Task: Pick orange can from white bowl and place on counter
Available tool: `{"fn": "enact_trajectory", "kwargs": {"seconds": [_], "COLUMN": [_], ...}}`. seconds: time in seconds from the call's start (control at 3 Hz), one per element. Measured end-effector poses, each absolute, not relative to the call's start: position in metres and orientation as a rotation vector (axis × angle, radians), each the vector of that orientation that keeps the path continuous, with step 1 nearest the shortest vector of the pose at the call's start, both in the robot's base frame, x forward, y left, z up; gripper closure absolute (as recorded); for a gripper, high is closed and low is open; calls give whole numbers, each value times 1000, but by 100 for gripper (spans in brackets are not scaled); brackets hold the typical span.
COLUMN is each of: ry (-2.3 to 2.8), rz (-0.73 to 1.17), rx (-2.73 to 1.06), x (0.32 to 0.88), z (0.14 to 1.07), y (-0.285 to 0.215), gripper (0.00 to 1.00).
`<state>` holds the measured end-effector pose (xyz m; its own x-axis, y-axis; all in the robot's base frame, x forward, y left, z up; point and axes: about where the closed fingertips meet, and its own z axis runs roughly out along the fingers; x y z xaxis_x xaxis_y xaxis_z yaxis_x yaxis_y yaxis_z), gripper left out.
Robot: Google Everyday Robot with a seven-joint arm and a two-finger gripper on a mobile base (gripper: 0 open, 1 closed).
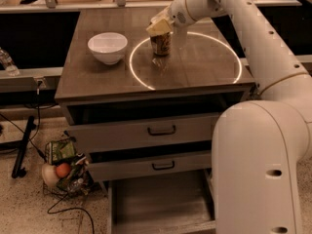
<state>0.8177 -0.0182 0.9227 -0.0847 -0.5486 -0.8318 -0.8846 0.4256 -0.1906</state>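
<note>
Orange can [161, 45] sits upright directly beneath the gripper [159, 29], its top between the opening fingers, just inside the glowing ring [130, 65] on the counter [195, 72], right of the white bowl [107, 47].

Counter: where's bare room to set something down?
Free: inside the glowing ring right of the orange can, and the counter in front of the white bowl. Crowded: ring's left side, where the tool hangs over the can.
</note>
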Motion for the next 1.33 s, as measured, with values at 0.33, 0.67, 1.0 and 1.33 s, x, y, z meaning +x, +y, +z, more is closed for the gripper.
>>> {"fn": "enact_trajectory", "kwargs": {"seconds": [0.33,0.67,1.0,1.33], "ry": [1770,1769,1766,1757], "rz": [483,483,512,539], "rx": [-1219,-1219,-1194,-1174], "x": [823,823,825,823], "z": [911,916,909,907], "y": [-22,-22,-27,-39], "gripper": [61,37,14,0]}}
